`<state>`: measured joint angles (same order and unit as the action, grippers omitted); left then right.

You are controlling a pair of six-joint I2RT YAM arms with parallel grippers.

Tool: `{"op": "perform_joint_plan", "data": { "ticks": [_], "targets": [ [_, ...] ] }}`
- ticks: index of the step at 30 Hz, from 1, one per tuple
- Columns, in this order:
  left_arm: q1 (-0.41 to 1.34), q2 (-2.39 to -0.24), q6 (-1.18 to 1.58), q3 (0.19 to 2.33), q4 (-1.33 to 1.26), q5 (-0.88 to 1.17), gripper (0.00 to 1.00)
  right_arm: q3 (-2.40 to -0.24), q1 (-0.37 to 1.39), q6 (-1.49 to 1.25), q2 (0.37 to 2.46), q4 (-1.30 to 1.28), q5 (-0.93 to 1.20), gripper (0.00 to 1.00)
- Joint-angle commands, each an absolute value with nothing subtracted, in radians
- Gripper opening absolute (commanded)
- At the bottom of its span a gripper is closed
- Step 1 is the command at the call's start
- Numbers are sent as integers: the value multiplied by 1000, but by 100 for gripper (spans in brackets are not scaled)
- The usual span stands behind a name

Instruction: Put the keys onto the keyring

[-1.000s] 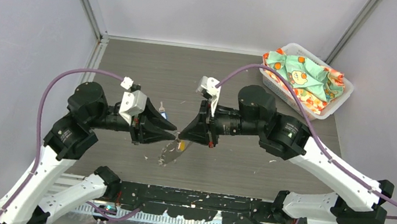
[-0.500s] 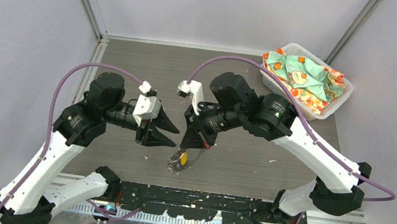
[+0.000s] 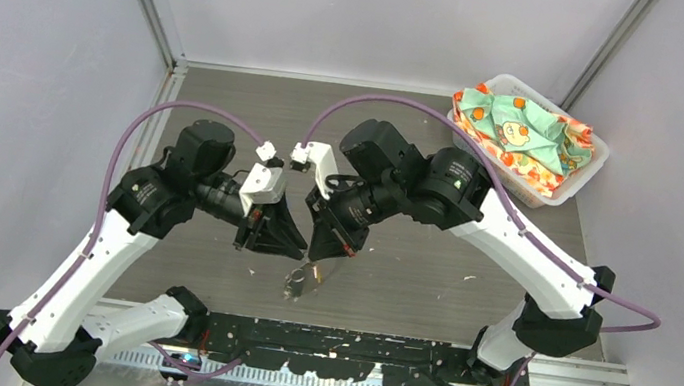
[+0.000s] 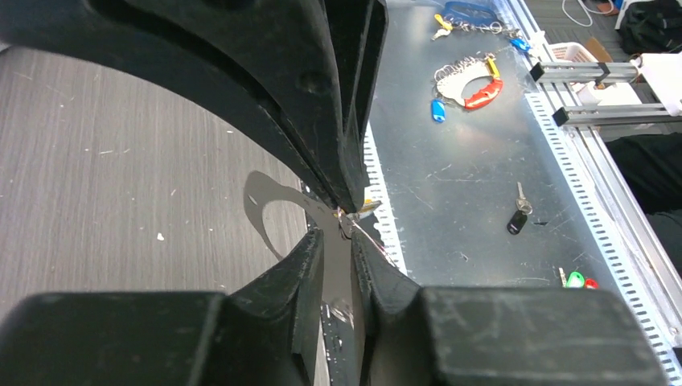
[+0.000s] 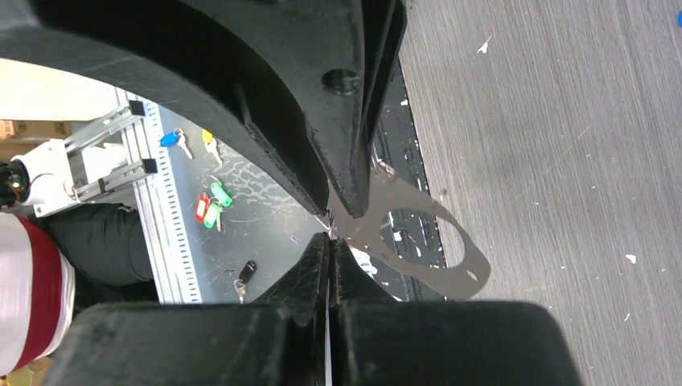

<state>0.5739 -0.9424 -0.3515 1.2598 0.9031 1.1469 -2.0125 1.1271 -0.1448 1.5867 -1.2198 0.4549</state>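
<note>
The keyring [image 3: 303, 279], a thin grey loop, hangs over the table's near edge between both grippers. My right gripper [image 3: 322, 250] is shut on its top; in the right wrist view the jaws [image 5: 330, 238] meet on a thin edge and the keyring [image 5: 462, 265] spreads out beyond them. My left gripper [image 3: 299, 245] stands just left of it. In the left wrist view the left gripper [image 4: 338, 234] is narrowly parted, with the keyring [image 4: 261, 201] band filling the gap. A yellow speck, apparently a key's head [image 4: 367, 208], shows at the tips. The blue key is hidden in the top view.
A white basket [image 3: 591, 173] of patterned cloth sits at the back right corner. A black rail [image 3: 347, 341] and a metal shelf [image 4: 466, 185] run along the near edge, with spare key bunches [image 4: 470, 80], a black fob [image 4: 517, 220] and coloured tags [image 5: 211, 206] on it.
The left gripper stayed by the keyring and narrowed a little. The right arm carried the keyring a little left and lower over the near edge.
</note>
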Motion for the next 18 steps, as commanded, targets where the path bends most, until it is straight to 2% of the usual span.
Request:
{"op": "perform_joint_plan", "data": {
  "ticks": [1,6,14,18],
  "targets": [
    [575,-943,-382,1295,942,1197,18,-2101,1135,-132,1608,-1236,473,1],
    [575,-947,-373,1297,927,1189,6,-2153,1144,-125,1647,-1255,486,1],
    [575,-943,-380,1294,929,1183,0,-2199,1151,-120,1681,-1280,491,1],
    [575,-923,-297,1258,852,1174,0,-2136,1151,-137,1631,-1193,469,15]
  ]
}}
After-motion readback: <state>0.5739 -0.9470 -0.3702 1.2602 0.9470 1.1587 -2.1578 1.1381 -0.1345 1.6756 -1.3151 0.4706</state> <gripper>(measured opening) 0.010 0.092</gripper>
